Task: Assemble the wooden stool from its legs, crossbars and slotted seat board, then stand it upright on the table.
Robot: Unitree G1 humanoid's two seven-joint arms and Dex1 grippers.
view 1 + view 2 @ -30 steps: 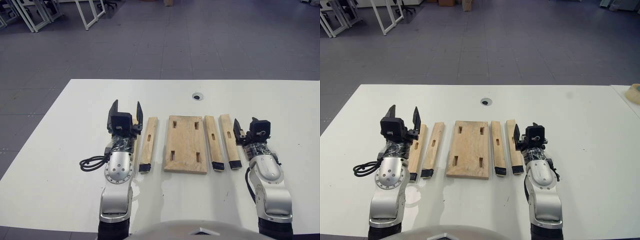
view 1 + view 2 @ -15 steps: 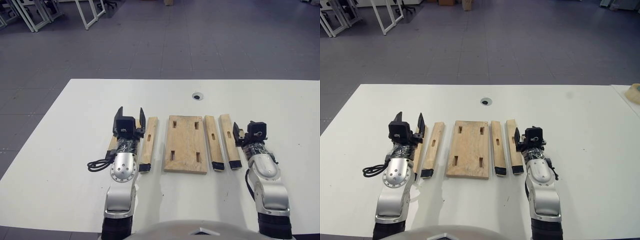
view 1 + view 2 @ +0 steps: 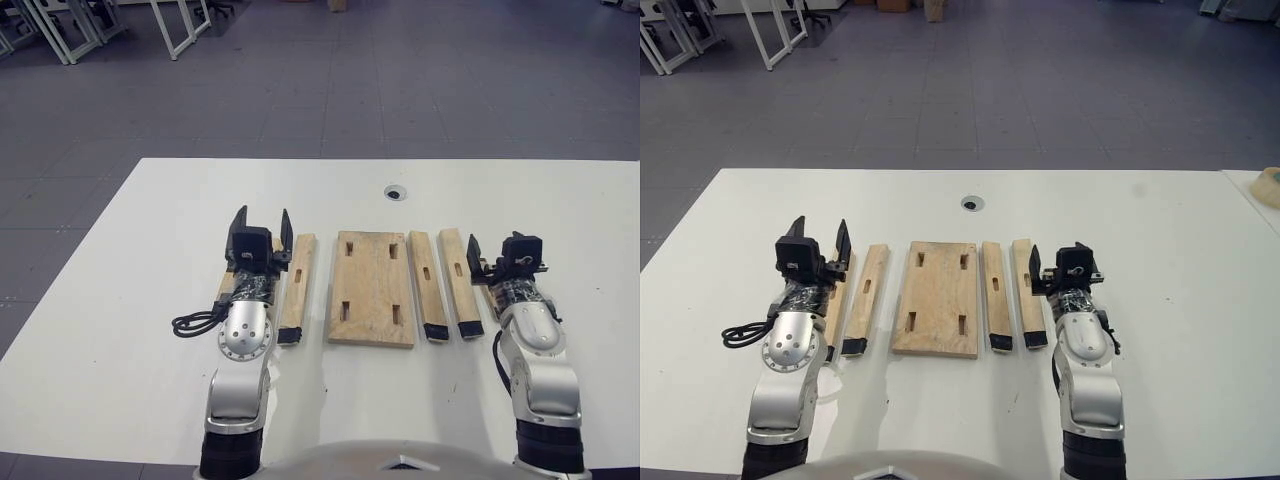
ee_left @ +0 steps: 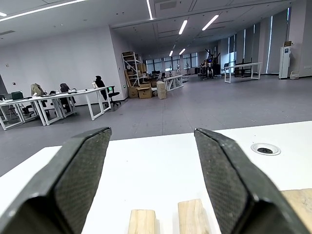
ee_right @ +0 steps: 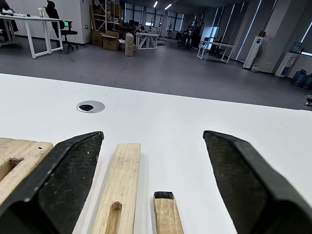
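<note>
left gripper [image 3: 261,222]: my fingers stand wide apart with nothing between them, high over the far end of the outer left leg. from my left wrist, two wooden leg ends lie below the gap.
right gripper [image 5: 152,139]: my fingers are spread wide here too and hold nothing, low over the table just outside the right-hand legs.
seat board: the flat, pale wooden seat board [image 3: 371,288] with four slots lies in the middle of the white table [image 3: 130,250], between my arms.
inner left leg [image 3: 296,285]: a long pale wooden strip with one slot and a black cap at its near end, just beside the board's left edge.
outer left leg [image 3: 224,287]: another wooden strip, mostly hidden under my left arm.
inner right leg [image 3: 427,283] and outer right leg [image 3: 458,280]: slotted, black-capped strips, side by side just right of the board.
short wooden bar [image 5: 167,214]: black-tipped, on the table below my right fingers' gap, beside the outer right leg.
other: a round grey cable hole [image 3: 397,191] beyond the board, and a black cable loop [image 3: 190,322] beside my left arm.
change: over the last second my left gripper has slid a little toward the board, while my right has barely shifted. the left is spread as wide as before, the right has opened wider, and every wooden part lies where it did.
</note>
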